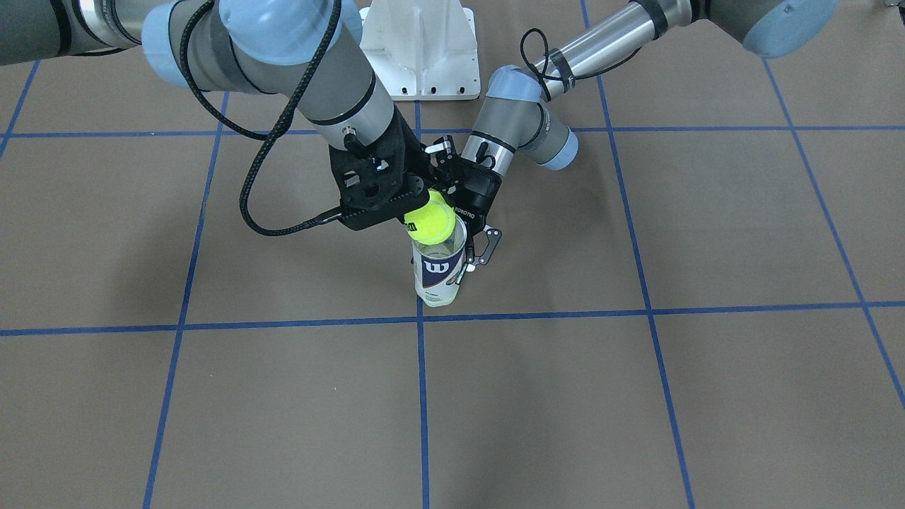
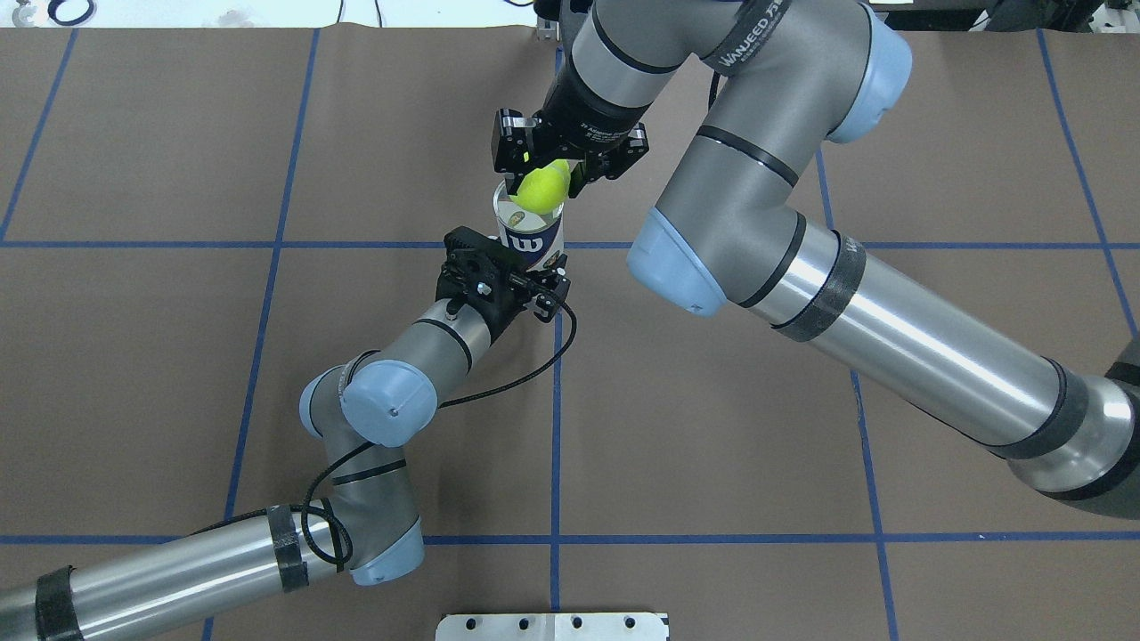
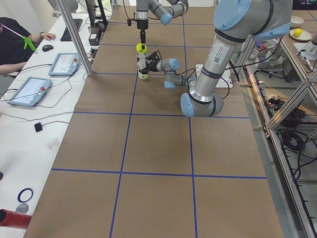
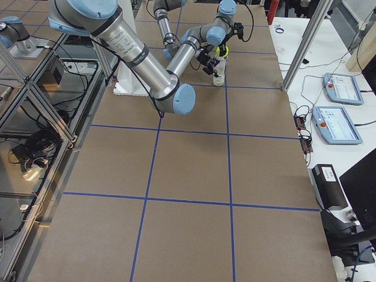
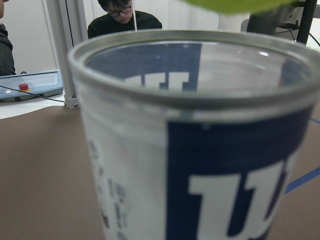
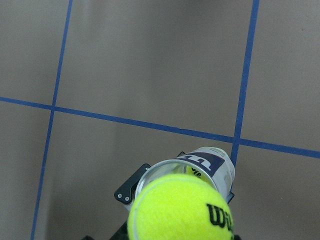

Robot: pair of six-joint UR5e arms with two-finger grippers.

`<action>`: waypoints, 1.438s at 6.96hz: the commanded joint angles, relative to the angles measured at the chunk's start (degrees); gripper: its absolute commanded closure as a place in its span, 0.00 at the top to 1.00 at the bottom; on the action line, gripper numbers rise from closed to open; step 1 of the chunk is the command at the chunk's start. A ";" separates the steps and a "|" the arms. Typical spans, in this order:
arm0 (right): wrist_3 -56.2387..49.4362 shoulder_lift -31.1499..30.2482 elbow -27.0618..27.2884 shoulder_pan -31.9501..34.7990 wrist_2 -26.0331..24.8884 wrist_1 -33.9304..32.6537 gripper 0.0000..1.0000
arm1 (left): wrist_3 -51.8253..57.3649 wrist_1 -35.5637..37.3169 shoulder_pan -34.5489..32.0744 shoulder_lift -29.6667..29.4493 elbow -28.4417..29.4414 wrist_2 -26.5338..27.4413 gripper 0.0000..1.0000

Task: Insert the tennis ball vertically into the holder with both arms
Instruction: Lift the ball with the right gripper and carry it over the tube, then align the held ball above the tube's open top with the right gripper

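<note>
Your right arm reaches in from above, and the right gripper is clamped on the tennis ball, its black lettering facing the wrist camera. The ball hangs just over the open mouth of the holder. The left wrist view shows a sliver of gap between the ball's underside and the rim, so it is not inside yet. The holder stands upright on the brown table, just beside a crossing of the blue tape lines, with its navy and white label turned toward the front-facing camera. Your left arm comes in low, and the left gripper is closed around the holder's body, with a finger against the wall on each side, as the right wrist view shows. A yellow-green shape shows through the clear wall at the holder's bottom, but you cannot tell from these views exactly what it is. Behind both arms sits the white base, and a person in black appears beyond the holder's rim.
</note>
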 commanded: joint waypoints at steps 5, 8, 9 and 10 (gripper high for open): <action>1.44 0.90 -0.09 -1.57 -2.34 0.00 0.98 | 0.06 -0.05 0.00 0.00 0.00 -0.04 0.81; 1.44 0.81 0.26 -1.48 -2.34 0.00 0.99 | 0.15 0.04 0.00 0.00 0.61 0.05 0.98; 1.44 0.81 0.26 -1.48 -2.34 0.00 0.99 | 0.15 0.04 0.00 0.00 0.96 0.05 0.98; 1.44 0.81 0.26 -1.48 -2.34 0.00 0.99 | 0.15 0.04 0.09 0.00 0.97 0.05 0.98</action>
